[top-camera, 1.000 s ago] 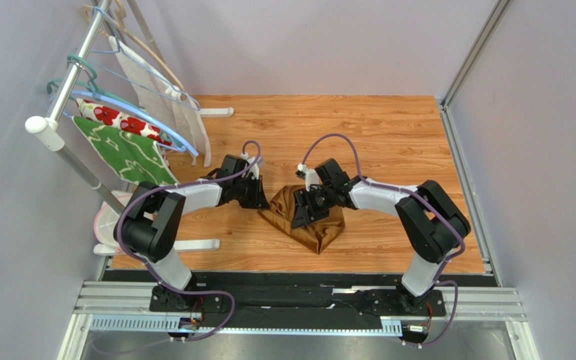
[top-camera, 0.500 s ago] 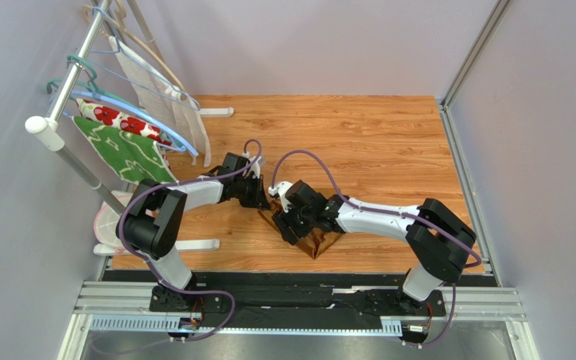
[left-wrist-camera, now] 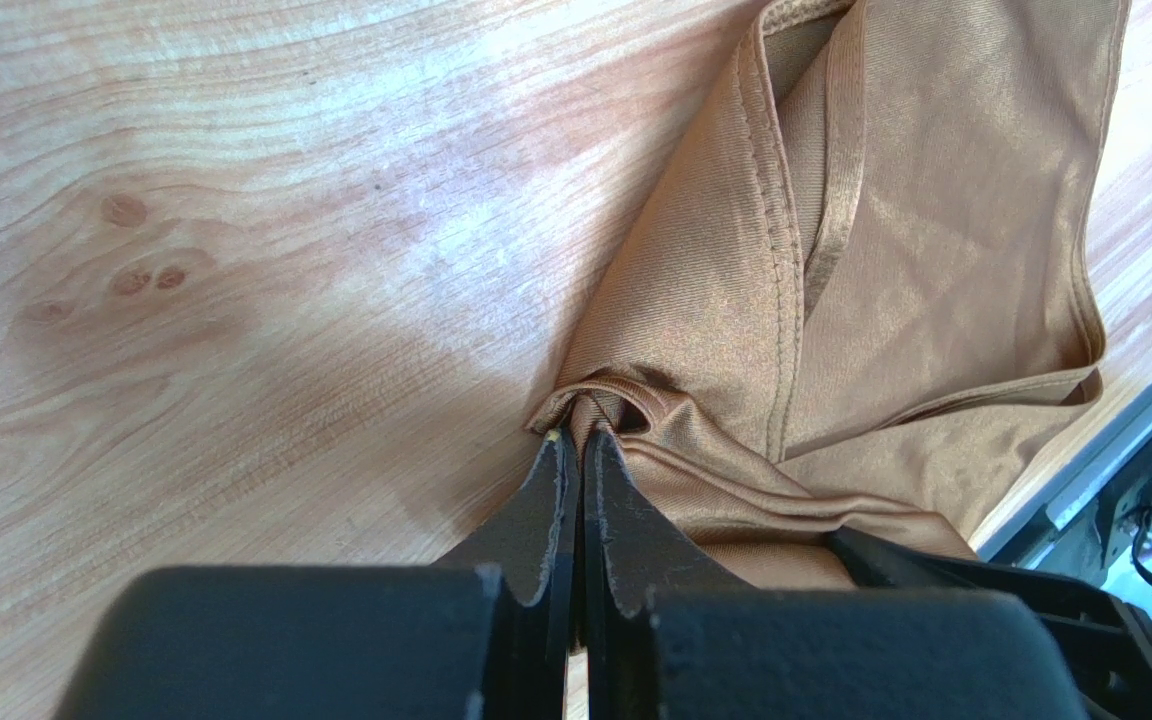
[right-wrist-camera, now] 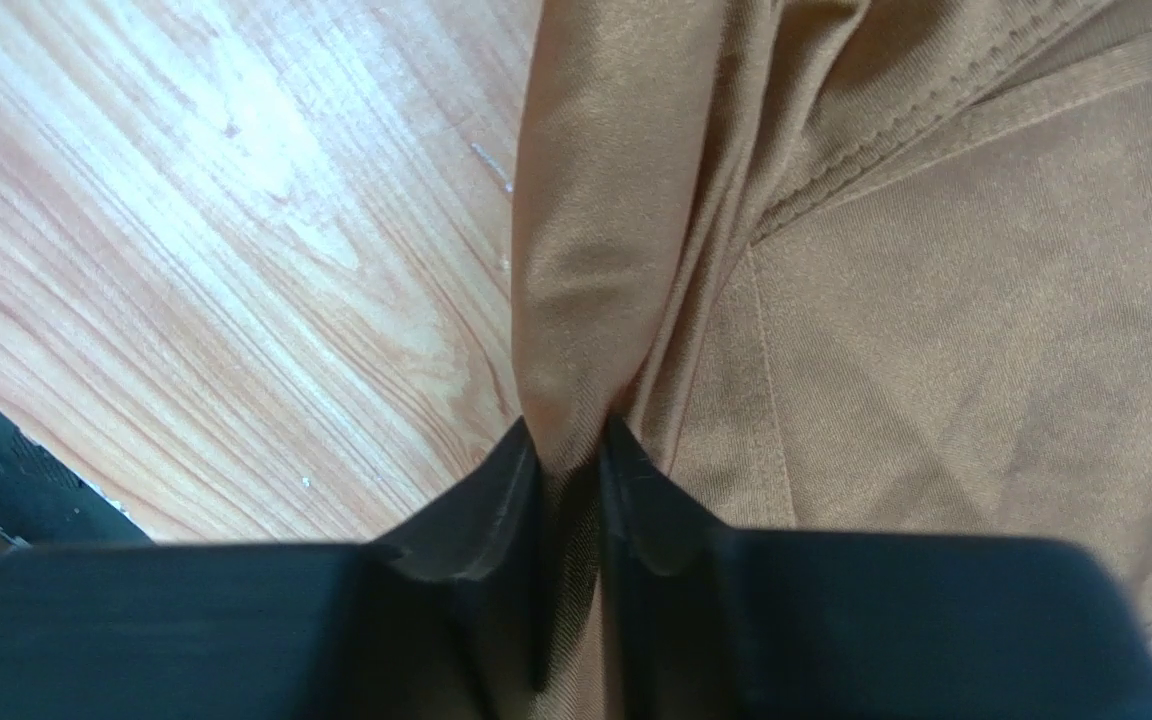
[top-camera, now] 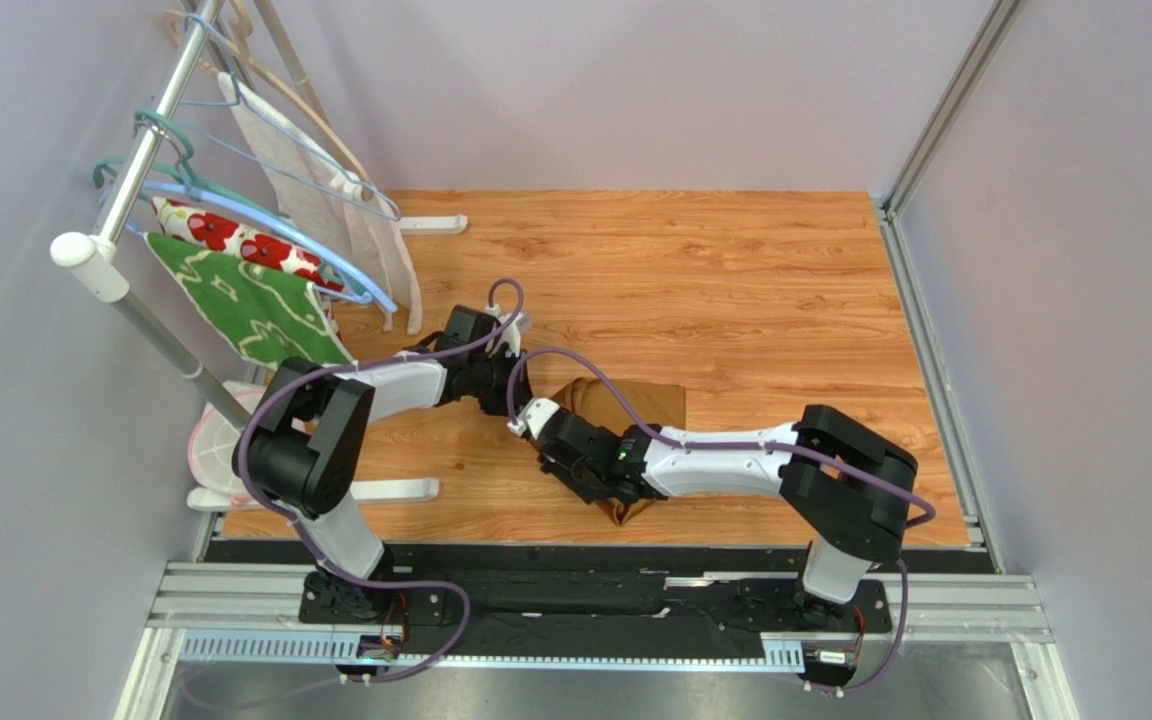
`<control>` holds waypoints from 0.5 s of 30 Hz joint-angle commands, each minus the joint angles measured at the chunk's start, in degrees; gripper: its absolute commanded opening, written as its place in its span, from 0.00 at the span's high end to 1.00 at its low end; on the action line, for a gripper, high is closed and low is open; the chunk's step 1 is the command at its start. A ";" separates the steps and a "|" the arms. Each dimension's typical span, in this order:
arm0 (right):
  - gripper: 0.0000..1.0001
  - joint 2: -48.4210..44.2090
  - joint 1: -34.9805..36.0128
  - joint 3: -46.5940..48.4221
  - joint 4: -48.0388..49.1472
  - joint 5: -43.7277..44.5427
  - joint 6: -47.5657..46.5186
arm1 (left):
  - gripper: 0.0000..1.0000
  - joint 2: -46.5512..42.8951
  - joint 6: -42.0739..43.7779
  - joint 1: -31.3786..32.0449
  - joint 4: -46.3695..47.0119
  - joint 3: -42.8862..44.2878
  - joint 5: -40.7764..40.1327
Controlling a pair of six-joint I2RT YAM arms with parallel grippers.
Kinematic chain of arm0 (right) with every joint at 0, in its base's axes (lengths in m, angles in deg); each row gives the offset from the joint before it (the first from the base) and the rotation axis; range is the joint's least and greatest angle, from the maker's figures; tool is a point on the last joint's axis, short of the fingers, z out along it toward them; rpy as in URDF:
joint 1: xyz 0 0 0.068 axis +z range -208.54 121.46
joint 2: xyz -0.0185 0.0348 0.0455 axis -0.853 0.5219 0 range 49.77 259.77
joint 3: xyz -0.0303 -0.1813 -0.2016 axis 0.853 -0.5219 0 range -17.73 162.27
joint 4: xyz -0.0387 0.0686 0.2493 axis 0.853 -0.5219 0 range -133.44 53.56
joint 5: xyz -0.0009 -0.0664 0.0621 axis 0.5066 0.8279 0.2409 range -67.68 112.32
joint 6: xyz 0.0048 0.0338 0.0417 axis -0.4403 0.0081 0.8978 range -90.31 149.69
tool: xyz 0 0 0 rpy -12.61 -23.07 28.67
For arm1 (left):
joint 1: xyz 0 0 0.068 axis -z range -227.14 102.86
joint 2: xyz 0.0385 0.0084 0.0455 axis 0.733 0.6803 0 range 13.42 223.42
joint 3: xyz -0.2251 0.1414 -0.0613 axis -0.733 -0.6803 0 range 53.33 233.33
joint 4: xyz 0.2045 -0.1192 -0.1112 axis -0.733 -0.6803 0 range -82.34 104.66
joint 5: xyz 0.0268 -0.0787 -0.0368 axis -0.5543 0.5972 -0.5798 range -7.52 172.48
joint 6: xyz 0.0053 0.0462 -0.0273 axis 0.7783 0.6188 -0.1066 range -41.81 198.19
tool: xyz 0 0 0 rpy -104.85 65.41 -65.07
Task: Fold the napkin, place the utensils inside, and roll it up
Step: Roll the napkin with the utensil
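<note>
Pinching the napkin (left-wrist-camera: 868, 270) from two sides, I have both grippers closed on it. My left gripper (left-wrist-camera: 582, 443) has its jaws pressed together on a small bunched nub of cloth at the napkin's edge, low against the wood. My right gripper (right-wrist-camera: 570, 435) is clamped on a raised ridge of fabric that runs up between its jaws.

From above, my left arm (top-camera: 387, 390) bends at the elbow and reaches inward across the table. My right arm (top-camera: 732, 450) stretches long and low toward the left, lying over the cloth, with its wrist close to my left one.

The napkin (top-camera: 642, 402) sits near the middle of the table (top-camera: 778, 285), towards the near edge. It is golden-brown with a slight sheen, crumpled rather than flat. Layers overlap, and a stitched hem curves across the folds in my left wrist view. In my right wrist view the cloth (right-wrist-camera: 913, 300) gathers into tight pleats at the jaws and spreads smoother beyond. My right arm hides much of it from above, with a small tip showing just below the forearm.

The table is light wood with visible grain. At its left edge stands a rack (top-camera: 132, 195) with hangers (top-camera: 259, 173), a green cloth (top-camera: 244, 308) and a white cloth (top-camera: 222, 233) with red flowers.
</note>
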 commanded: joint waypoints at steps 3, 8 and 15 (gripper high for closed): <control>0.96 0.47 -3.13 -1.91 3.16 -5.93 2.75 | 0.80 -0.19 0.58 0.16 -4.92 -1.12 -1.87; 1.00 -2.08 -8.83 -8.59 9.75 -18.08 5.04 | 0.31 -9.50 -2.32 -2.30 -3.61 -3.49 -6.09; 1.00 -1.04 -15.52 -15.01 19.15 -32.57 10.40 | 0.22 -18.57 -4.17 -2.92 5.86 -9.99 -7.15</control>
